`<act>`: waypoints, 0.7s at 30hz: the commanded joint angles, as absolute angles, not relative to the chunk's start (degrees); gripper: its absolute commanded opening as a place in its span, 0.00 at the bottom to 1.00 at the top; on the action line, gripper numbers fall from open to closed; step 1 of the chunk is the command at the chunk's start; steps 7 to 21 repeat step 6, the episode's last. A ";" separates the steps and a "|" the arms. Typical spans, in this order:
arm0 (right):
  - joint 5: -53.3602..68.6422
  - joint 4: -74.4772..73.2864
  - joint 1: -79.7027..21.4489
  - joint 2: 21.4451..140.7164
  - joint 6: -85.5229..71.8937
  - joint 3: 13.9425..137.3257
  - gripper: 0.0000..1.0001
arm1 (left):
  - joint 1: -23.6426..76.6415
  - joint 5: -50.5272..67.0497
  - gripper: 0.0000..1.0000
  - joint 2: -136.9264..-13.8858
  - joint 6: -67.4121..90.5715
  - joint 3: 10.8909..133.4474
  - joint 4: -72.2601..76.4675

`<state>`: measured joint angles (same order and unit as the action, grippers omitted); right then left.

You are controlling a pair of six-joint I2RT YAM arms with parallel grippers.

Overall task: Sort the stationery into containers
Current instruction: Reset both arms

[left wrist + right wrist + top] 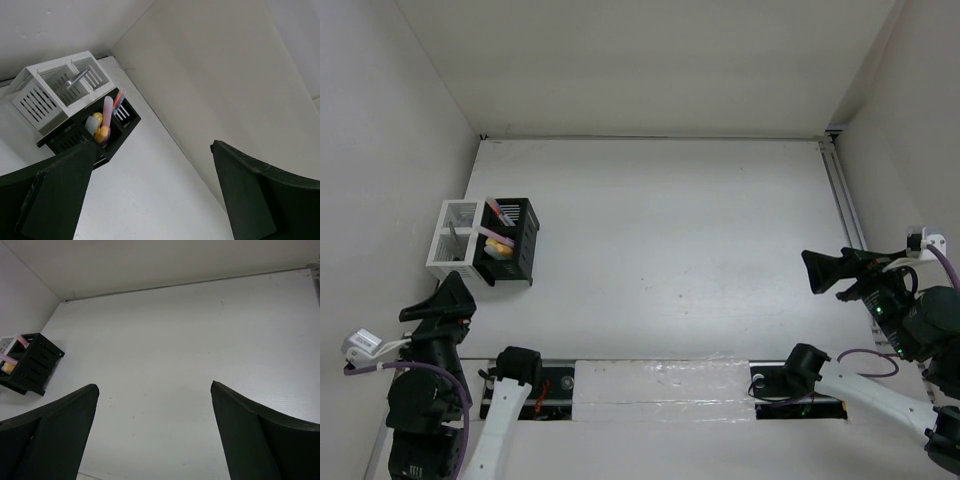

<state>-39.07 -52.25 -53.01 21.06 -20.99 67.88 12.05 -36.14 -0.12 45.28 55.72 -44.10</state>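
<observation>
Two containers stand side by side at the table's left edge: a white slatted one and a black one. Inside the black one are yellow and orange highlighters, a pale purple highlighter and thin red and blue pens. A silvery bar lies in the white one. My left gripper hangs open just in front of the containers, holding nothing. My right gripper is open and empty at the table's right side.
White walls close in the table on the left, back and right. A rail runs along the right edge. Both arm bases sit on the near edge.
</observation>
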 commanded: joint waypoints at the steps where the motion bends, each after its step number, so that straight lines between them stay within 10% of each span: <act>1: -40.08 -52.29 -53.53 20.39 -21.45 68.03 1.00 | 12.39 -37.88 1.00 2.46 47.11 55.28 -43.59; 21: -40.08 -51.07 -53.53 19.86 -21.45 68.03 1.00 | 12.39 -37.88 1.00 2.46 47.11 55.28 -43.59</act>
